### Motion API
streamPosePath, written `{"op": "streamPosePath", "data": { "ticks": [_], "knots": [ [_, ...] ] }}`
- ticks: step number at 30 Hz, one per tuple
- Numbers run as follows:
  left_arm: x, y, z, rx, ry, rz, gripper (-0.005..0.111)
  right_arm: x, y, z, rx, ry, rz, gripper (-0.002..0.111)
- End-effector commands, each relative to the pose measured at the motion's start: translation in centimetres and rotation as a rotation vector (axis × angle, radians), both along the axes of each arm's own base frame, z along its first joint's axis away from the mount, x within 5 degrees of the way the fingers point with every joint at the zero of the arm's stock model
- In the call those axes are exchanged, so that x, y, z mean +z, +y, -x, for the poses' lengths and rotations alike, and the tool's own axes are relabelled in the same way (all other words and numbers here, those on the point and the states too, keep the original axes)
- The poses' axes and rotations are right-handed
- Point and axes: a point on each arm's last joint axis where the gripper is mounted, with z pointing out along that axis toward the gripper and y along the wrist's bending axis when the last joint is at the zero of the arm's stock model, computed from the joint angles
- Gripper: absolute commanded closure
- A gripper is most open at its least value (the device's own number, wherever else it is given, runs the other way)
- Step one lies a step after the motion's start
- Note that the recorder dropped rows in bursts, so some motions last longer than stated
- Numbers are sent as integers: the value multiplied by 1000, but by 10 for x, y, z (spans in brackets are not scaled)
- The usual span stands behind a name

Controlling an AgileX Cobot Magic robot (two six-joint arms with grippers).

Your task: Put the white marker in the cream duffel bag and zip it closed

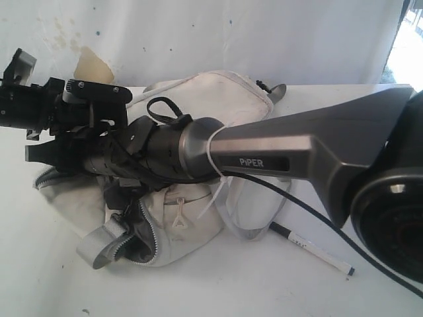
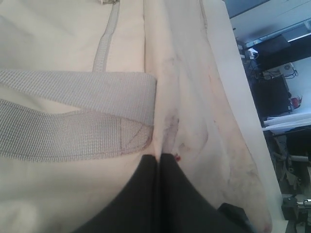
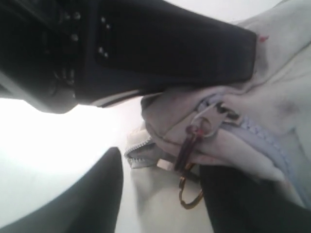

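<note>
Fabric lay in a heap mid-table: the soft, stained cream duffel bag (image 1: 178,241) sat slumped on the white table (image 1: 264,290), its grey zipper (image 1: 147,228) gaping at the near end. The slim white marker (image 1: 310,249), dark at both ends, lay on the tabletop just beside the bag, outside it and touched by neither arm. The left gripper (image 2: 159,156) was pinched tight on a crease of the bag's cloth, next to a grey webbing handle (image 2: 73,92). The right gripper (image 3: 163,167), reaching across over the bag, stood with its jaws well apart, holding nothing. A small metal zipper pull ring (image 3: 194,138) showed between its fingers.
</note>
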Motion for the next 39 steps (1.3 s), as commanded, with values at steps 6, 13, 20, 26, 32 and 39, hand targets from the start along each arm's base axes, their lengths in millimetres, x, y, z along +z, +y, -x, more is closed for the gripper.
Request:
{"op": "streamPosePath", "data": {
  "ticks": [6,13,20,26,32,39],
  "knots": [
    [5,-3,3,-33,1,21,106,5,-5,-10,-68,-77,-2,74],
    [4,-3,4,-43,3,7,106,-6,-3,-12,-69,-86,24,74],
    [4,-2,3,-38,0,1,106,-7,-4,-13,-68,-105,33,80],
    [0,0,1,-8,-7,-44,106,-11,0,-5,26,-57,60,108],
    [-4,3,0,-1,-12,-101,106,-2,1,3,138,0,66,108],
    [-3,3,0,4,-13,-97,106,14,-12,2,242,104,52,108]
  ]
}}
